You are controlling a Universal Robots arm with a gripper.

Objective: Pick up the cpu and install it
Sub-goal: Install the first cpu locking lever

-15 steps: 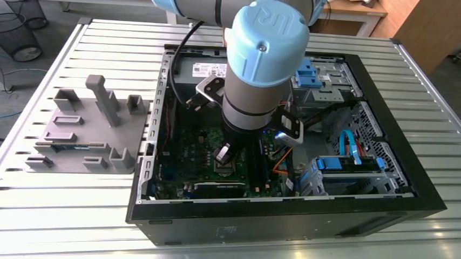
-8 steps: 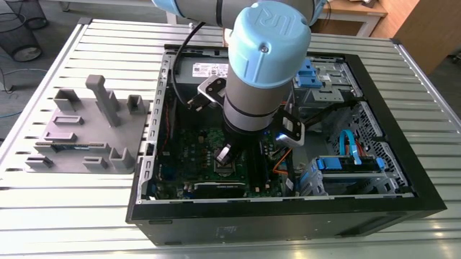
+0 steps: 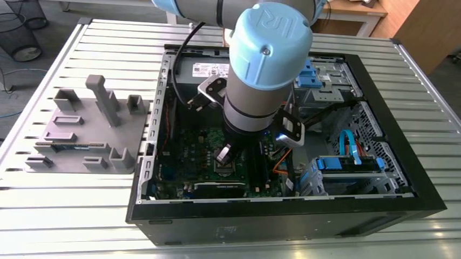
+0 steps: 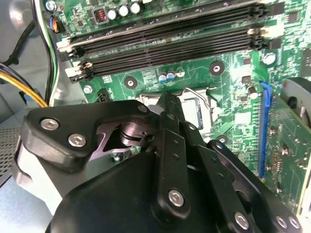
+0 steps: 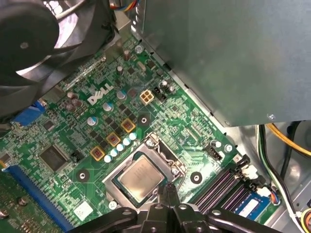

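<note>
Where the slatted bench [image 3: 108,216] carries an open computer case [image 3: 288,208] in the exterior view, I see the arm [image 3: 266,65] plunging upright into it, with the tool [image 3: 224,155] low over the motherboard [image 3: 194,140]. In the second wrist view, black linkage hides most of the socket. In the first wrist view, the cpu [image 5: 141,178] lies flat in the socket [image 5: 163,154]. The tool is clenched on nothing just beside it.
</note>
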